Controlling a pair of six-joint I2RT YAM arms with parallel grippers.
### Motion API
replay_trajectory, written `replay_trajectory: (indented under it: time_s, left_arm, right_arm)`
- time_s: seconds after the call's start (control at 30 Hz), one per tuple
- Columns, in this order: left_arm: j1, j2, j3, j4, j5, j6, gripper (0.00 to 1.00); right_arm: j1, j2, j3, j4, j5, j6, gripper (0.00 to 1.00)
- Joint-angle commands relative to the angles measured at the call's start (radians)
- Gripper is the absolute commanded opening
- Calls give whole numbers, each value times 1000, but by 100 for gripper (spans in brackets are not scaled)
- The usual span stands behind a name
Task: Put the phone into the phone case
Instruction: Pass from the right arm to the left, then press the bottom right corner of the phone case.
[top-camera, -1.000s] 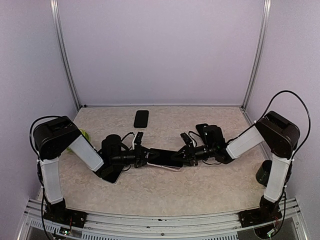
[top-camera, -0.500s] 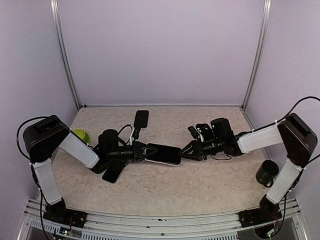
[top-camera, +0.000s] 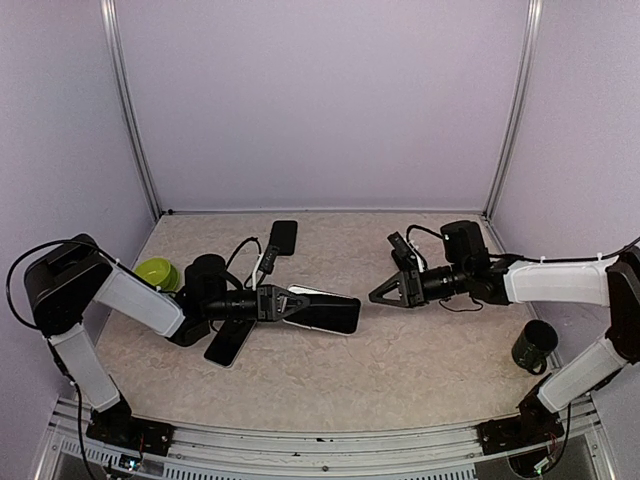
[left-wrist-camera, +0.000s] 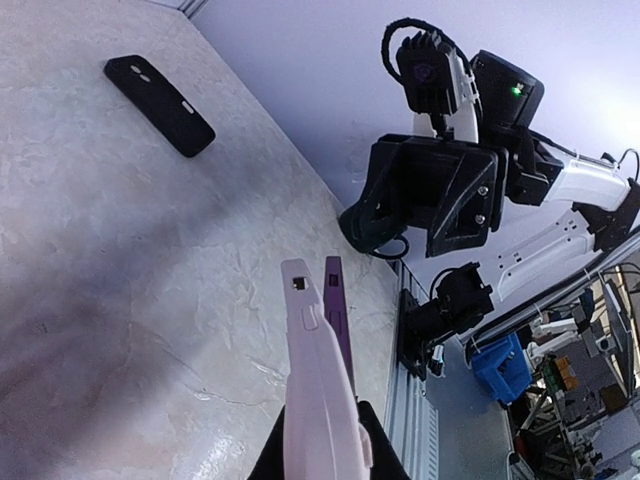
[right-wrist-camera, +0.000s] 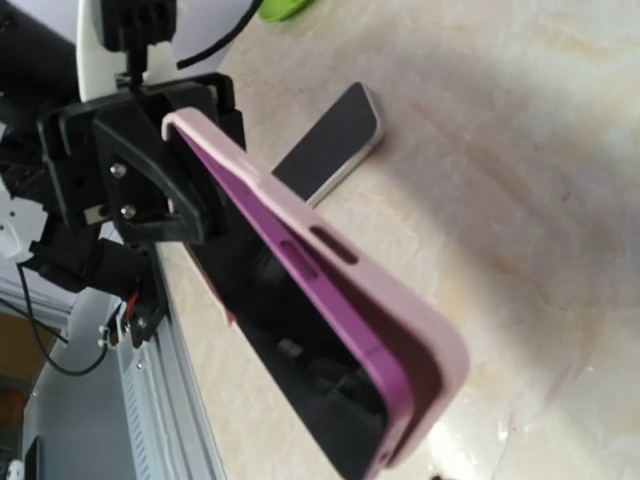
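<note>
The left gripper (top-camera: 284, 303) is clenching one end of the pink case (left-wrist-camera: 320, 400), holding it off the table (top-camera: 400, 370) with the phone (top-camera: 328, 312) sitting only partly inside. The right gripper (top-camera: 381, 293) is hanging released, just off its free end.

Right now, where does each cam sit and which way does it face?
Top external: above and behind the bases, looking down on the beige marbled tabletop; both arms show, left claw clamping the pink silicone phone case, right claw open, apart.
Left wrist: looks along the case toward the right claw; own fingers at bottom edge.
Right wrist: faces the case and left claw; own fingers unseen.
Shared: all three show the case.
</note>
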Motion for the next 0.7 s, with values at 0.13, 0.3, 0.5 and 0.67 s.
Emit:
replay_trajectory:
  time_s: [0.13,0.3,0.5,0.67]
  left_arm:
    - [-29,-117,-28,52,121,173,1]
    - [-57,-163,-34,18,150,242,1]
    - [-72,-187,-55,67,198,249,1]
    - [-72,-186,-66,128,235,214,1]
  right_arm:
    - [-10,-69,-37,33,-103,-49,51]
    - [8,-69,-66,127,-201,-21,57]
    - [72,-90,-85,187,-257,-31,58]
    - [115,-93,-86,199,-281,-51,57]
